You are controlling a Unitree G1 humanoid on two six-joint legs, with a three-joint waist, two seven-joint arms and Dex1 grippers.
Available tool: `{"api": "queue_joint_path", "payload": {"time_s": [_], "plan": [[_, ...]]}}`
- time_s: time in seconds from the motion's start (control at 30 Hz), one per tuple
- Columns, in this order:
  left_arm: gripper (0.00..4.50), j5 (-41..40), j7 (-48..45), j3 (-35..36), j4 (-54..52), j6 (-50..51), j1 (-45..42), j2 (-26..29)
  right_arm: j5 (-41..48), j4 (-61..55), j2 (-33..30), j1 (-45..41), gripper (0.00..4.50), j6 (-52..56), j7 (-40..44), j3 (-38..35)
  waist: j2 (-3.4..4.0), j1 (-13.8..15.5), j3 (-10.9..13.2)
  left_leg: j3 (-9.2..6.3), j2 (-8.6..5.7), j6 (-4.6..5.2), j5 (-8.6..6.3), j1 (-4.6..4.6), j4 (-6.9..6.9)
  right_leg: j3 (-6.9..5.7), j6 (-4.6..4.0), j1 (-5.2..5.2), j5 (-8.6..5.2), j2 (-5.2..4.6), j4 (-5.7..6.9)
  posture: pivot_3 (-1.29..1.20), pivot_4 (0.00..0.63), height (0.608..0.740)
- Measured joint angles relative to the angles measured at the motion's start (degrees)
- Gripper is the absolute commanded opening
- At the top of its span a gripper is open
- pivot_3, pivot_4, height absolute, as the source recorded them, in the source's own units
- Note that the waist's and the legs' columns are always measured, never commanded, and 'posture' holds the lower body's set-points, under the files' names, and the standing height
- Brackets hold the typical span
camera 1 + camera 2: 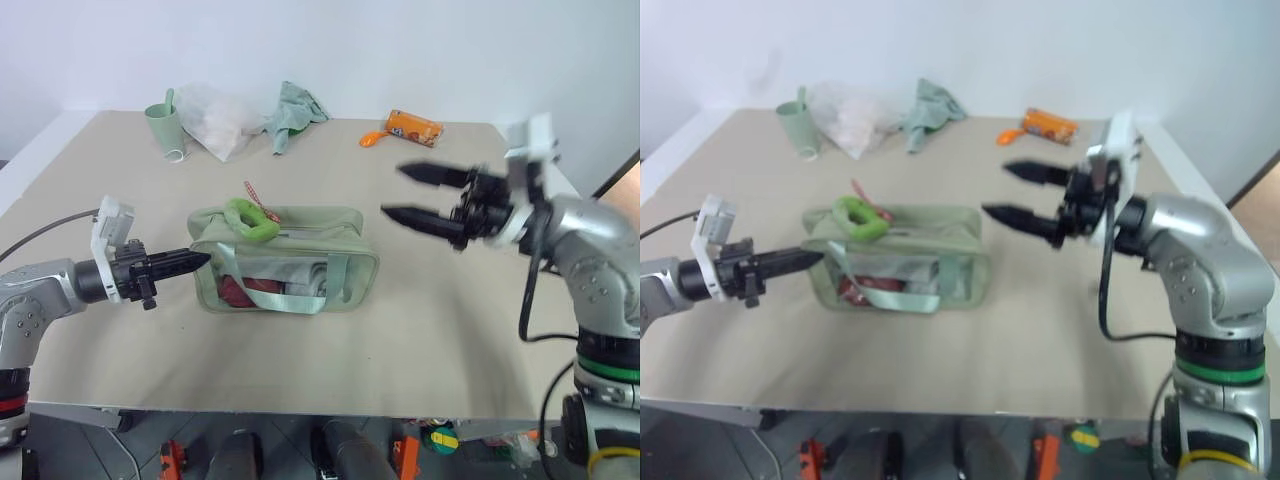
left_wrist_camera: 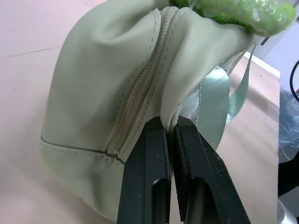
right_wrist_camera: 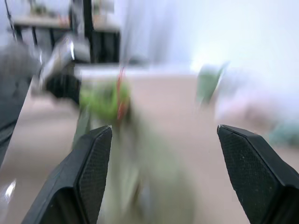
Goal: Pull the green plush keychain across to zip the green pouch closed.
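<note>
Nearest you, at the left edge of the frame, your left gripper (image 1: pixel 196 260) has its fingers pressed together on the fabric at the end of the green pouch (image 1: pixel 285 262), right beside the zipper seam. That pouch sits on the table (image 1: pixel 430 340) left of centre, its strap handles draped over the clear side. On its top, toward the upper left corner, lies the green plush keychain (image 1: pixel 250 218), with a red-and-white tag just beside it. Your right gripper (image 1: pixel 408 195) hangs above the table at right of centre, well apart from the pouch, its fingers spread wide and holding nothing. Along the upper part of the frame you have a pale green cup (image 1: pixel 163 125), a plastic bag (image 1: pixel 222 119), a crumpled green cloth (image 1: pixel 295 113) and an orange packet (image 1: pixel 413 127).
</note>
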Motion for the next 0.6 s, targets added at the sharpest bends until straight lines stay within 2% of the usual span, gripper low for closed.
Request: {"api": "queue_joint_path", "payload": {"time_s": [0.1,0.3,0.43,0.6], "plan": [[0.0,-0.2,0.2,0.0,0.0,0.0,0.3,-0.3,-3.9,-0.4,2.3,-4.5,3.73,-3.2,0.4,6.9,0.01,0.0,0.0,-0.06,0.02,0.0,0.0,0.25,-0.11,-0.05,-0.29,0.19,-0.17,0.02,0.0,0.0,0.15,0.737],[0.0,-1.0,0.6,0.1,-0.3,-0.2,0.8,-1.2,-17.0,2.7,4.3,-5.4,3.73,-11.6,4.6,23.0,0.01,0.1,0.0,-0.01,-0.07,-0.01,-0.01,0.11,-0.12,-0.06,-0.21,0.15,-0.15,-0.14,-0.04,0.0,0.15,0.737],[0.0,-1.2,0.9,0.2,-1.0,-0.3,1.2,-1.6,-22.6,7.4,6.9,-7.3,3.73,-17.3,6.5,26.3,0.02,0.1,0.0,0.04,-0.16,0.0,-0.02,0.08,-0.12,-0.05,-0.19,0.14,-0.14,-0.24,-0.08,0.0,0.15,0.737],[0.0,-1.3,1.1,0.4,-1.7,-0.4,1.8,-1.7,-25.5,9.1,9.8,-9.5,3.73,-20.9,7.9,27.9,0.02,0.1,0.0,-0.03,-0.16,0.0,-0.02,0.09,-0.12,-0.1,-0.19,0.16,-0.15,-0.25,-0.08,0.0,0.15,0.737]]}}
